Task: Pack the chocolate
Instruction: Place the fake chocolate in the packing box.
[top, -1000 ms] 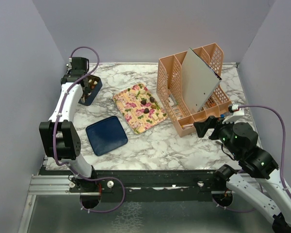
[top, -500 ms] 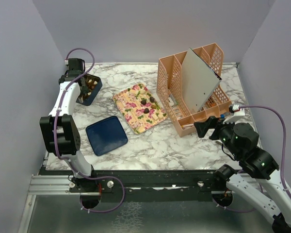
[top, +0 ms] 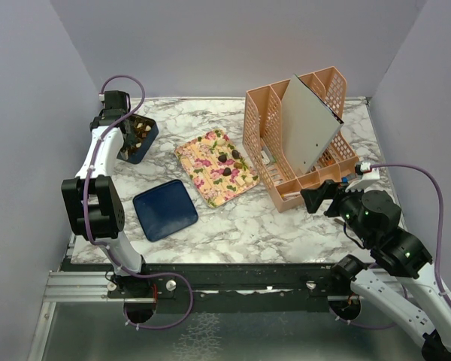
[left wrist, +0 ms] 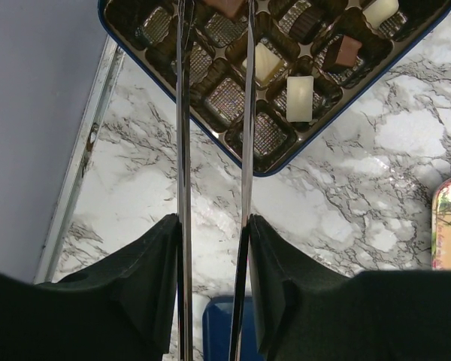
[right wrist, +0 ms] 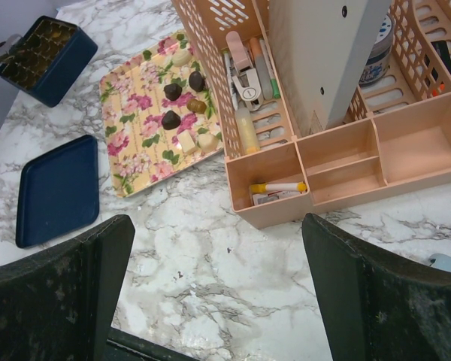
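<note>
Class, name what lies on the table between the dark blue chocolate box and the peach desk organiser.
The floral tray, holding loose chocolate pieces; the top view shows it best.

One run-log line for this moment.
left gripper: above dark blue gridded box, grip unclear | right gripper: open, empty | chocolate pieces on floral rectangular tray

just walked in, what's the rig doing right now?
Chocolate packing. The left gripper is over the blue box at the far left, its thin jaws parted above the gridded insert; the tips are cut off in the wrist view, so I can't tell if it holds a piece. Some cells hold chocolates, many are empty. More pieces sit on the floral tray mid-table; the lid lies beside it on the marble. The right gripper is wide open and empty, near the organizer.
</note>
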